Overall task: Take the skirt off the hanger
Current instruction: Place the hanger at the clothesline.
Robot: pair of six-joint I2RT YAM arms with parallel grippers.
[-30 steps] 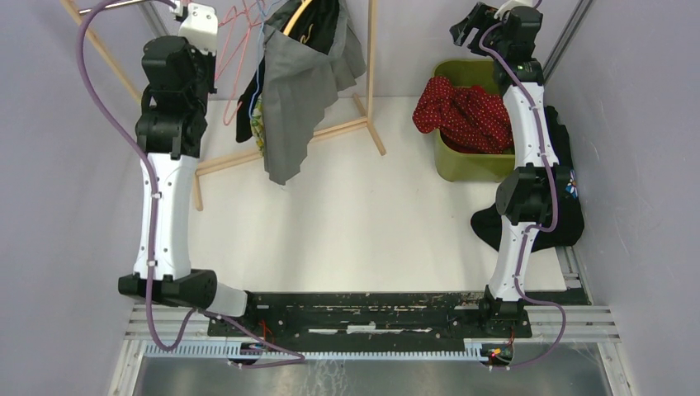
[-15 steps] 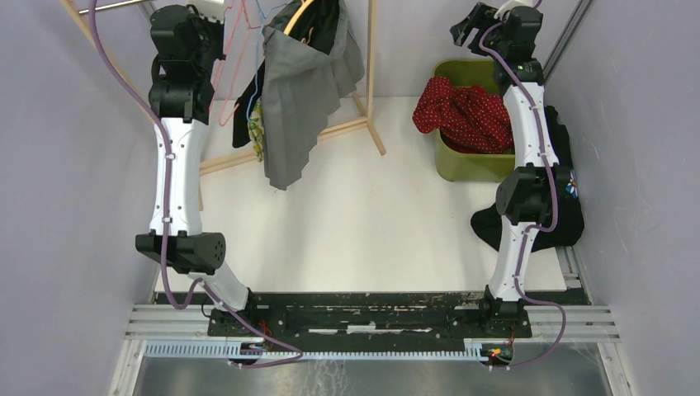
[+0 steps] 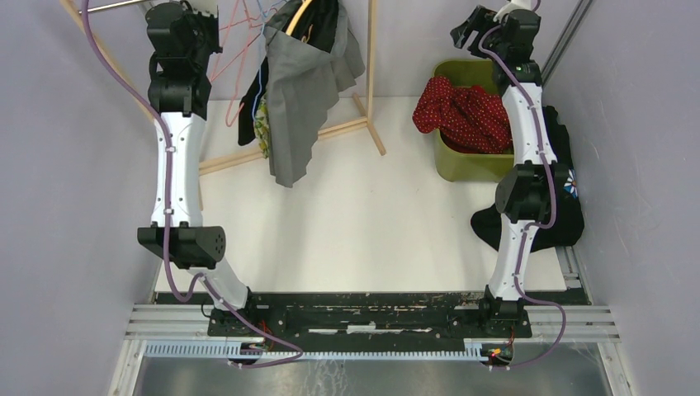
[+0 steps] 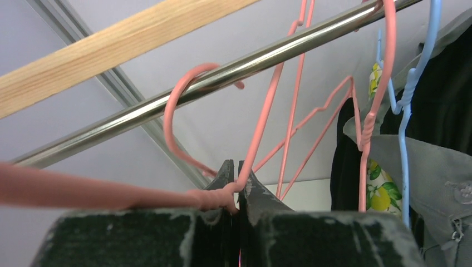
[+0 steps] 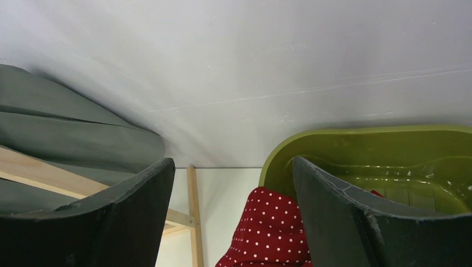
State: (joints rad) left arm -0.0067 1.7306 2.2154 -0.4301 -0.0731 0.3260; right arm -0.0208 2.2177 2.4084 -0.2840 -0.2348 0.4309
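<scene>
**Q:** Left hand, state?

**A:** My left hand (image 4: pixel 236 173) is pinched closed on the twisted neck of a bare pink wire hanger (image 4: pixel 261 125). The hanger's hook sits over the steel rail (image 4: pixel 234 75).

**Q:** And the skirt?

**A:** The grey pleated skirt (image 4: pixel 439 167) hangs from the same rail, just to that hand's right, beside a blue wire hanger (image 4: pixel 405 111). Its long axis drops toward the white counter (image 3: pixel 371 214). My left arm is the nearer. My right hand (image 5: pixel 231 167) is wide open and empty, well apart from the skirt, over the green plastic bin (image 5: pixel 356 139).
</scene>
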